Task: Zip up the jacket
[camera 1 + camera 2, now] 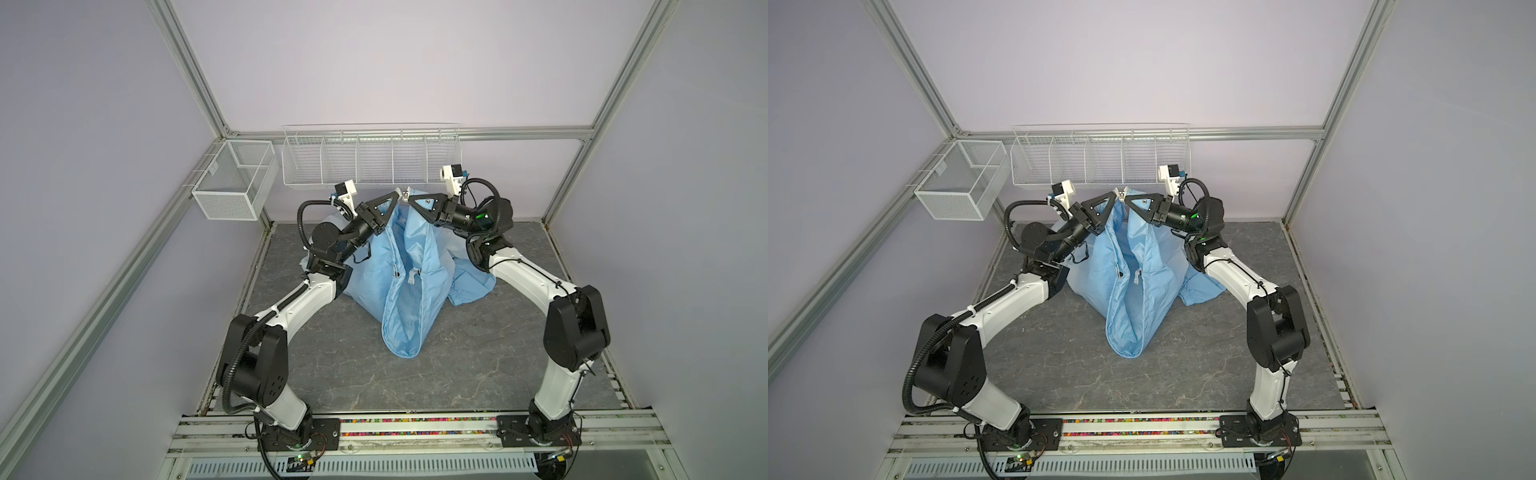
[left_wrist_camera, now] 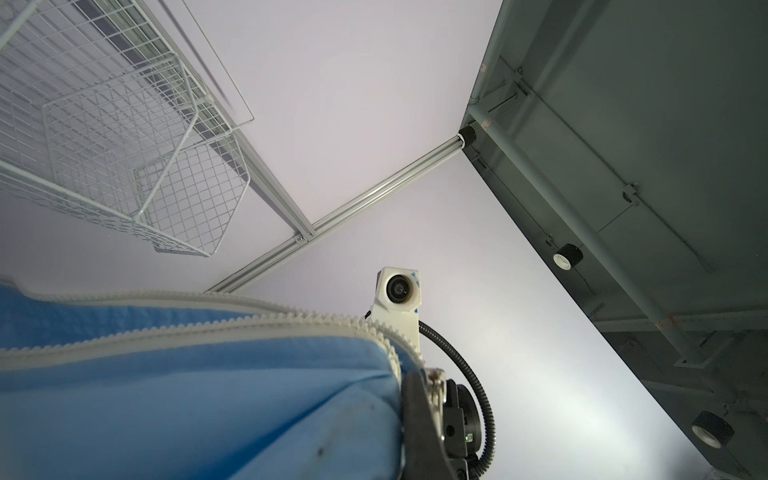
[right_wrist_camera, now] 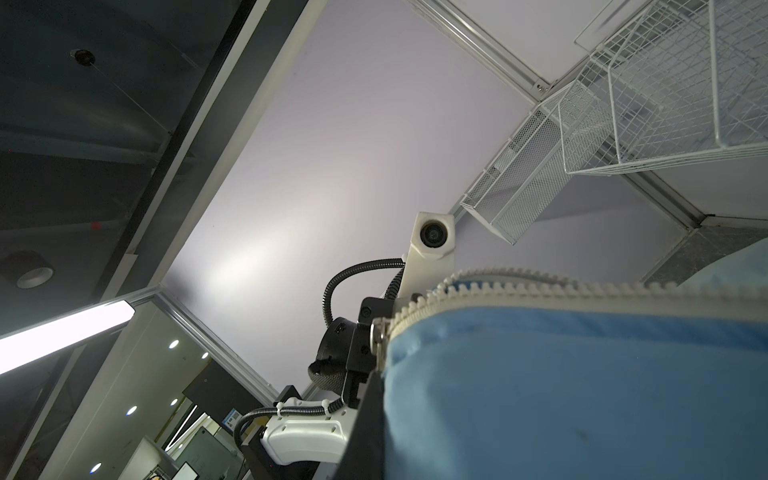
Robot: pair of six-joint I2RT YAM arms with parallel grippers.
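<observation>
Light-blue jacket (image 1: 409, 291), unzipped, hung from two grippers.
Grip: left gripper (image 1: 396, 193) and right gripper (image 1: 408, 195) each clamped on a white zipper (image 2: 249, 324) edge, tips close together; fabric drapes below them.

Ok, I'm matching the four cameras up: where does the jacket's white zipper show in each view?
Top view: the zipper runs down the front of the held-up jacket, near picture centre.
Top view: the same place, near centre.
Left wrist: close up, teeth edging the blue cloth, rack beyond.
Right wrist: close up, teeth edging the blue cloth, rack beyond.
Shared landmark: the white wire rack.
</observation>
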